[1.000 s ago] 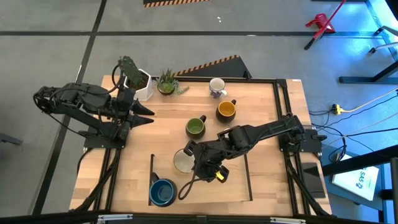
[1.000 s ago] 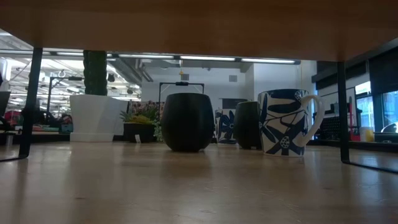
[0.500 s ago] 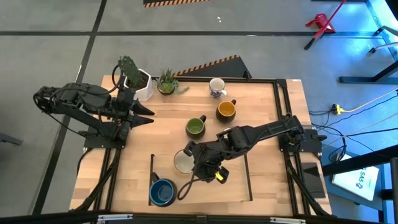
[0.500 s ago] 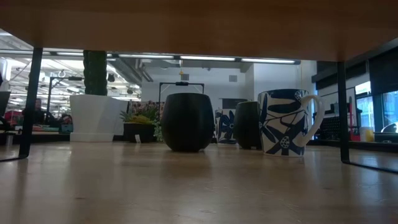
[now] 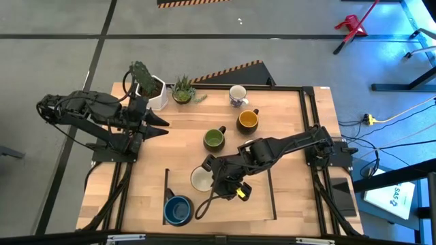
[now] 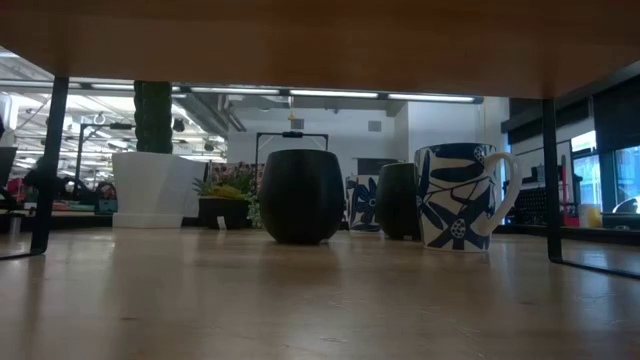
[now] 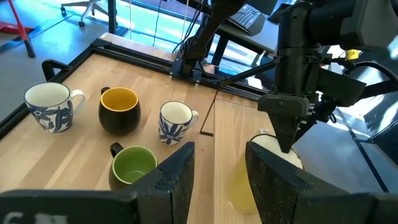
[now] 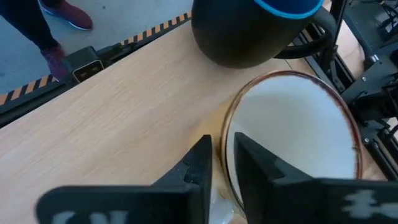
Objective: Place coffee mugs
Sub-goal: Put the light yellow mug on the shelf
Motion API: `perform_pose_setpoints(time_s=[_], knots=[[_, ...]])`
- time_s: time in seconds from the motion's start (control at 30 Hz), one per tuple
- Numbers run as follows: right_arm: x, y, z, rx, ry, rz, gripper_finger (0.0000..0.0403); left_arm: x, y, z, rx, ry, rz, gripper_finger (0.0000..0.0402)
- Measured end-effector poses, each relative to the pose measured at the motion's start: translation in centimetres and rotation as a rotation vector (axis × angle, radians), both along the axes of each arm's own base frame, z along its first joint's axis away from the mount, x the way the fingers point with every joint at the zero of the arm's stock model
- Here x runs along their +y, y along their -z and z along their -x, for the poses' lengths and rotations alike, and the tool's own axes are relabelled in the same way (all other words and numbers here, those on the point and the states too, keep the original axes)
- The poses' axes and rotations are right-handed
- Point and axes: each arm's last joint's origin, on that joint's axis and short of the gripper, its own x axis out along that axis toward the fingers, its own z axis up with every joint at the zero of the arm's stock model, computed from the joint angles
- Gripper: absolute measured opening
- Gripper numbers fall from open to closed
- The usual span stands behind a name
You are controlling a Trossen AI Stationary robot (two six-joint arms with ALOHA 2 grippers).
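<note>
A cream-white mug sits at the tip of my right gripper, which is slightly open around its wall. The blue mug stands just beyond it, toward the near edge. The green mug, the orange-yellow mug and a blue-patterned white mug stand on their bases toward the far side. The left wrist view shows a second, smaller patterned mug. My left gripper hovers open near the left edge, touching nothing. My right gripper is open around the cream-white mug's wall at the brown rim, one finger inside the mug and the other outside. The fingers come down from above, slanting from the right. Whether the mug's base is on the table I cannot tell.
A white pot with a cactus and a small pot with a spiky green plant stand at the far left corner. Dark lines mark the near part of the wooden top. A black frame edges the table. A person's shoes show beyond the table.
</note>
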Motion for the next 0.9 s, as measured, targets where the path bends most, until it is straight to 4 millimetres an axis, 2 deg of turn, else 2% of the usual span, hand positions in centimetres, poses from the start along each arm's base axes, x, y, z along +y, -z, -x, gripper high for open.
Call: perform_pose_setpoints(time_s=[0.17,0.33,0.43,0.5,0.57,0.6,0.77,0.9], knots=[[0.1,-0.6,-0.3,-0.058,0.001,-0.019,0.0106,0.0,0.0,0.0,0.0,0.0,0.0,0.0137],[-0.5,-3.7,0.8,-0.141,0.084,-0.006,0.0136,0.0,0.0,0.0,-0.001,-0.004,-0.001,0.0137],[-0.8,-4.1,2.2,-0.094,0.203,0.02,0.0115,0.0,0.0,0.0,0.0,-0.004,-0.001,0.0137],[-0.7,-4.0,3.0,-0.042,0.245,0.05,0.0077,0.0,0.0,0.0,-0.001,-0.003,-0.004,0.0137],[0.1,-3.8,3.8,-0.002,0.24,0.058,0.0027,0.0,0.0,0.0,-0.001,-0.003,-0.007,0.0137],[0.7,-3.7,4.1,0.013,0.231,0.053,0.0014,0.0,0.0,0.0,-0.001,-0.005,-0.009,0.0137],[3.0,-3.0,4.8,0.055,0.222,0.027,0.0006,0.1,0.0,0.0,-0.002,-0.022,-0.016,0.0137],[3.3,-2.1,4.6,0.106,0.264,0.032,0.0005,0.1,0.0,0.0,-0.002,-0.022,-0.016,0.0137]])
